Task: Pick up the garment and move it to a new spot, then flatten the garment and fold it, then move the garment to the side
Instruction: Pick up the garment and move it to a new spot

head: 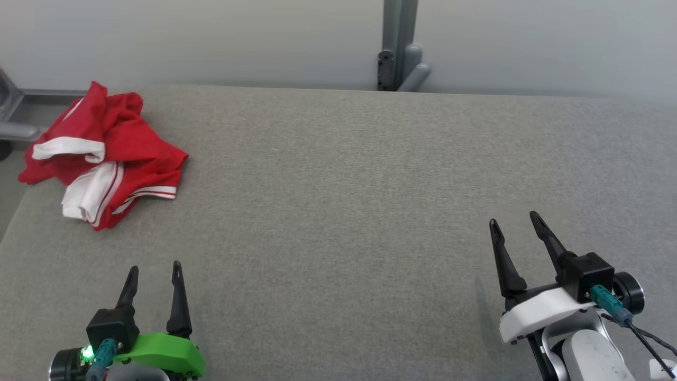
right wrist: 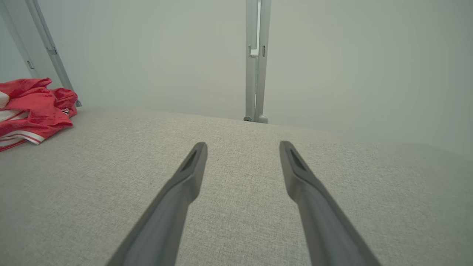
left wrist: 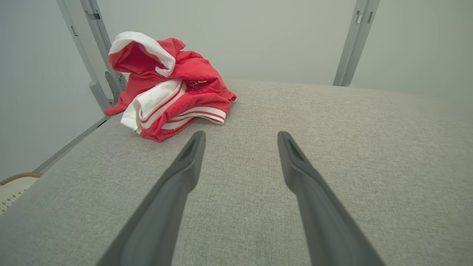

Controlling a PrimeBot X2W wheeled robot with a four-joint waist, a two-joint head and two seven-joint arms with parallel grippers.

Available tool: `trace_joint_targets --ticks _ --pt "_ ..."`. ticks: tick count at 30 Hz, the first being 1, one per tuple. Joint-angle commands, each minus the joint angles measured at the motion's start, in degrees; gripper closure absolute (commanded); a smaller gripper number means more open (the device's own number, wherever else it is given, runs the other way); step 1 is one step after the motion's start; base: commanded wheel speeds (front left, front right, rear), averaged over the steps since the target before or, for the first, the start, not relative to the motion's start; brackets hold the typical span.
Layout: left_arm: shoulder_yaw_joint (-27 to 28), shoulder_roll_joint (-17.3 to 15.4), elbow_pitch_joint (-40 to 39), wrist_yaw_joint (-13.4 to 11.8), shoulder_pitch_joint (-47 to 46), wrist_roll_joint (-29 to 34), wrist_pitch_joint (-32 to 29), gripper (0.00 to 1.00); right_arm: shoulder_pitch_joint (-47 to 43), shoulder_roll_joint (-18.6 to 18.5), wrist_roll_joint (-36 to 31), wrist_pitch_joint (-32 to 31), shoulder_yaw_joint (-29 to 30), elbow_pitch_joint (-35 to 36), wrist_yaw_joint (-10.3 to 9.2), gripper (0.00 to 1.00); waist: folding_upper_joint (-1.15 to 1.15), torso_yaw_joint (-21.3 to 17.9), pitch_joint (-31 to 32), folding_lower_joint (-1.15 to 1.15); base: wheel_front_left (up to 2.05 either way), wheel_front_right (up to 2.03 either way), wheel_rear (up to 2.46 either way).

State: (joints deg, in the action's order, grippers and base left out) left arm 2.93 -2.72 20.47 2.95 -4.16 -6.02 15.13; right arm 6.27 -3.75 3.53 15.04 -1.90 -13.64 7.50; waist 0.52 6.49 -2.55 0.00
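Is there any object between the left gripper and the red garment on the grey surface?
Nothing visible stands between them. The open left gripper points along the grey surface, and the crumpled garment lies ahead, toward its far left corner.

Bare grey tabletop (head: 338, 211) ahead of left gripper (head: 155, 265) and right gripper (head: 513, 217), open through middle. Blocked far left by crumpled garment (head: 132, 143). Bounded behind by wall (head: 211, 37), metal post (head: 399, 47) at far edge; frame (head: 16, 114) beside garment.
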Motion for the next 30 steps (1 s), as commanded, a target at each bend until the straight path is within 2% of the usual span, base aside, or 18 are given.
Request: trace_joint_targets --ticks 1,2,3,9,14,22,30 --pt "0.52 -0.31 0.32 -0.46 -0.72 -0.69 0.05 0.0 1.17 -0.51 0.37 0.19 -0.82 -0.6 -0.02 0.0 -0.52 7.93 -1.73 0.0 0.0 0.0 0.0" --pt "0.54 -0.32 0.48 -0.38 -0.86 -0.74 0.05 0.0 1.39 -0.59 0.83 0.19 -1.05 -0.6 -0.02 0.0 -0.52 9.59 -1.88 0.0 0.0 0.0 0.0" --pt "0.54 -0.32 0.48 -0.38 -0.86 -0.74 0.05 0.0 1.39 -0.59 0.83 0.19 -1.05 -0.6 -0.02 0.0 -0.52 9.59 -1.88 0.0 0.0 0.0 0.0" --pt "2.55 -0.32 0.08 -1.2 -0.57 -1.56 0.05 0.0 2.65 -1.43 -0.38 0.19 -2.25 -1.62 -0.03 0.0 -0.52 17.81 -2.55 0.0 0.0 0.0 0.0" --pt "4.33 -0.28 0.3 -1.51 0.51 -1.29 0.04 0.0 3.84 -1.93 -0.64 0.19 -4.07 -2.63 -0.03 0.0 -0.52 21.58 -2.97 0.0 0.0 0.0 0.0" --pt "5.86 -0.25 -0.03 -1.66 1.08 -2.25 0.04 0.0 5.01 -2.21 0.8 0.19 -6.29 -4.25 -0.03 0.0 -0.52 21.0 -3.59 0.0 0.0 0.0 0.0" --pt "7.62 -0.28 2.21 0.22 -5.08 -3.68 0.04 0.0 7.74 -4.76 0.75 0.19 -8.36 -4.06 -0.03 0.0 -0.52 15.83 -8.54 0.0 0.0 0.0 0.0"
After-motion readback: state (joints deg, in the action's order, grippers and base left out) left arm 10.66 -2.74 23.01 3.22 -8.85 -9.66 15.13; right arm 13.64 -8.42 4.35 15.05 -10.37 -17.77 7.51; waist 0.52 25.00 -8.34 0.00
